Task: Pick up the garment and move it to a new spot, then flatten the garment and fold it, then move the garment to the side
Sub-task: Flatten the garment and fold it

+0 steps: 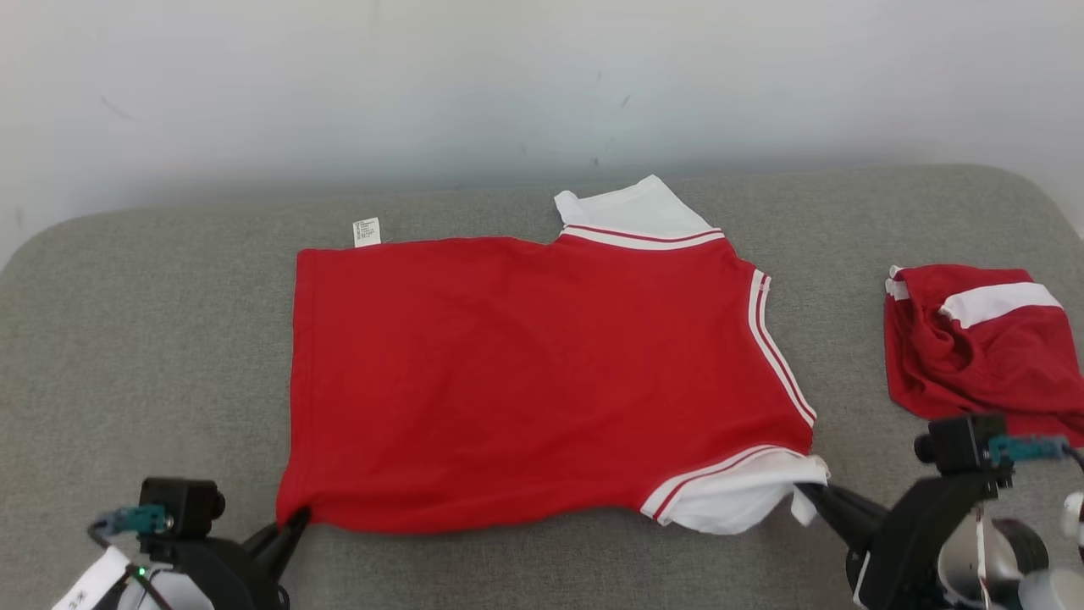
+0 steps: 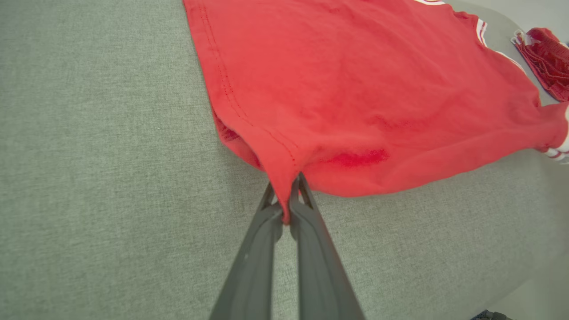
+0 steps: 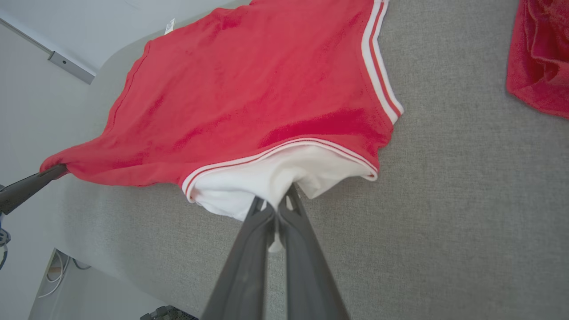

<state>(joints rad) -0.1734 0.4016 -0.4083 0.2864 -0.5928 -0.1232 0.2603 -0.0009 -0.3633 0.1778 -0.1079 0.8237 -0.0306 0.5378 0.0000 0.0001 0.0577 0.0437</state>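
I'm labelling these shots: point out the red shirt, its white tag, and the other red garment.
red shirt (image 1: 525,373): head view, middle of its red body.
white tag (image 1: 367,232): head view, centre of the tag.
other red garment (image 1: 965,364): head view, red folds below its white band.

The garment (image 1: 525,373) is laid flat on the desk (image 1: 127,339), with a second garment (image 1: 974,356) well to its right. The near corners of the first are gripped by the left claw (image 1: 297,517) and right claw (image 1: 810,490).
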